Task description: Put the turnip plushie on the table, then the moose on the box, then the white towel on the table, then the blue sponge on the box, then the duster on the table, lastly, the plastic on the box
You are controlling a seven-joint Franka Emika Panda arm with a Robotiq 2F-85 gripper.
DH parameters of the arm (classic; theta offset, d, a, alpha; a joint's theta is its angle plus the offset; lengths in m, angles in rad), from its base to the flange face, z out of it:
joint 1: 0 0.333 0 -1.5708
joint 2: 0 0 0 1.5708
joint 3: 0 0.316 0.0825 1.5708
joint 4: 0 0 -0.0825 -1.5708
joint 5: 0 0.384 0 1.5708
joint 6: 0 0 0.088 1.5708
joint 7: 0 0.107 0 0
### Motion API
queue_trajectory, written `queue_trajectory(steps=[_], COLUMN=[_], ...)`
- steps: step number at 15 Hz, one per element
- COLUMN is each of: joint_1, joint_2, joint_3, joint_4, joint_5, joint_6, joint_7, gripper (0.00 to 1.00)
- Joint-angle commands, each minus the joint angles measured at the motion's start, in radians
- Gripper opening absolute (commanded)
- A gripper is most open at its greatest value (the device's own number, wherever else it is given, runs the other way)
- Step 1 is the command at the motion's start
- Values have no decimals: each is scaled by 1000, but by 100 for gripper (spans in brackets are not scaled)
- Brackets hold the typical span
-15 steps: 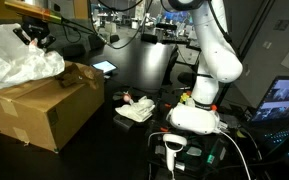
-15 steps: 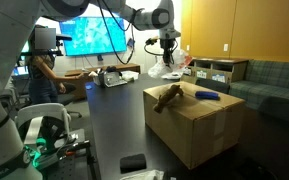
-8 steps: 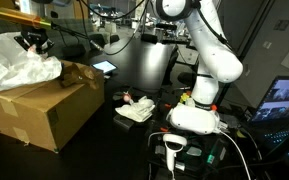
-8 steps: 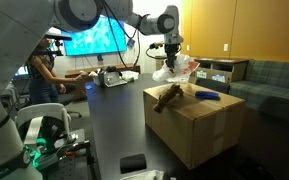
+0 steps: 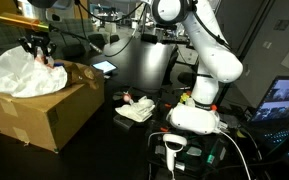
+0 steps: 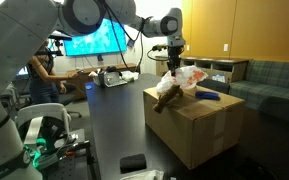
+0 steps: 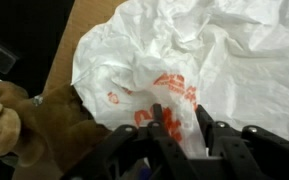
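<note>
Gripper: opening to release the plastic. In the wrist view two dark fingers stand apart with film between them.
Grip point: a top fold, so the bulk of the bag hung free below the gripper and could be lowered without the fingers meeting the load underneath.
Plastic: directly under the gripper, over the box. Its lower folds appear to rest on the box top in both exterior views; whether weight has fully settled cannot be told.
Box: under the gripper, flaps closed; it serves as the drop surface for three of the task's items.
Moose: on the box, just beside the gripper. In the wrist view the plastic's edge touches or overlaps it.
Sponge: on the box top, near the gripper on the side away from the moose, partly beside the plastic.
Towel: on the table, well apart from the gripper, close to the arm's base.
Step (judged): last item of the sequence, at the placing stage.
Next move (judged): finish spreading the fingers, then lift straight up.
Risk (judged): light film may cling to a finger and rise with it, or slide off over the box edge.
</note>
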Motion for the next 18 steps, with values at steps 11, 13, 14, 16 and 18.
queue_trajectory(steps=[11,13,14,16,18], joint_1=[-30,-31,-35,-37,-40], joint_2=[-355,-435,-470,-549,-621], joint_3=[43,62,79,101,122], joint_4=[-361,-457,-501,-605,-710], joint_5=[29,38,38,45,61], joint_6=[-29,-45,-51,-49,-37], joint_7=[-224,-313,-354,-445,-537], gripper=[100,100,100,100,100])
